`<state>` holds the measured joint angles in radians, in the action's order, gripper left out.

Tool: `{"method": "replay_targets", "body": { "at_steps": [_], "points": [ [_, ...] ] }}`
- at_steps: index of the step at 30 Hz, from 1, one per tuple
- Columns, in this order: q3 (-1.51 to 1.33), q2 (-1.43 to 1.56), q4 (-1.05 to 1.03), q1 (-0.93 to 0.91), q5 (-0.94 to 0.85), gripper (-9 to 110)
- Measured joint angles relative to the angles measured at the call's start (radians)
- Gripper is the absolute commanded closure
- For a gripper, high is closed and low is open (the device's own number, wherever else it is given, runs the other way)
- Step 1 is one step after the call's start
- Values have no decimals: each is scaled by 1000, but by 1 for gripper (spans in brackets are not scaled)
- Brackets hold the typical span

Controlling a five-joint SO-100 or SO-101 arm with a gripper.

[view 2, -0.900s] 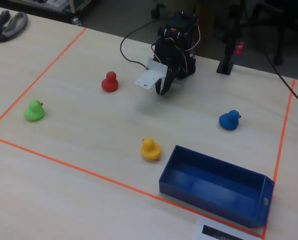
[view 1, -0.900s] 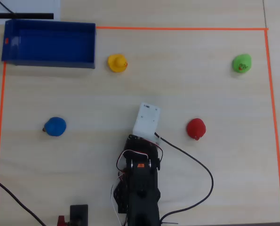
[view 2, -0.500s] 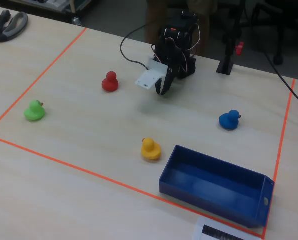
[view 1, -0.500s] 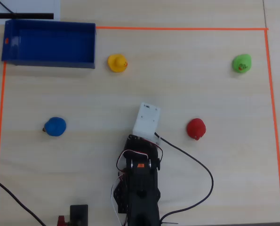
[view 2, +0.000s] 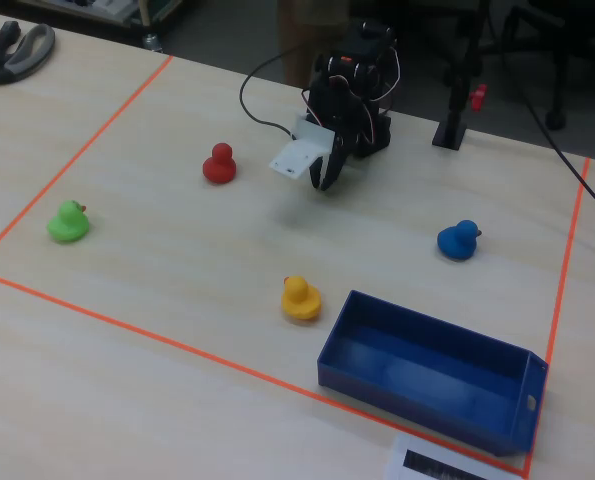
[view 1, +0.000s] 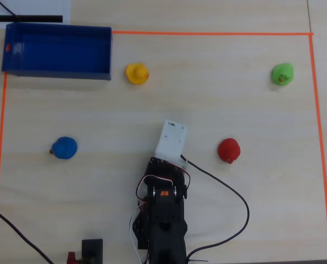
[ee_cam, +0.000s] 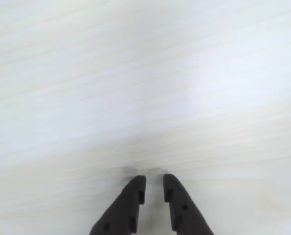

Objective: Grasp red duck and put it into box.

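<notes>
The red duck [view 1: 228, 150] is sitting on the pale wooden table [view 1: 234, 99], just right of the arm's white wrist block in the overhead view and well apart from the box [view 1: 56, 50], which is lying empty in the far left corner inside the orange tape line [view 1: 207, 33]. The gripper [ee_cam: 154, 187] is hanging low over bare tabletop, its two dark fingers [ee_cam: 130, 200] standing nearly together with a thin gap, gripping nothing. A yellow duck [view 1: 136, 73] is standing just beside the box; a blue duck [view 1: 64, 147] and a green duck [view 1: 282, 73] are sitting farther out.
</notes>
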<state>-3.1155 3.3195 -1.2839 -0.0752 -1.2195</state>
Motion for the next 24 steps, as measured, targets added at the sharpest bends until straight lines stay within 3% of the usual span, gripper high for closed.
{"method": "replay_targets", "body": {
  "at_steps": [24],
  "points": [
    [0,0,0,0,9,101]
  ]
}}
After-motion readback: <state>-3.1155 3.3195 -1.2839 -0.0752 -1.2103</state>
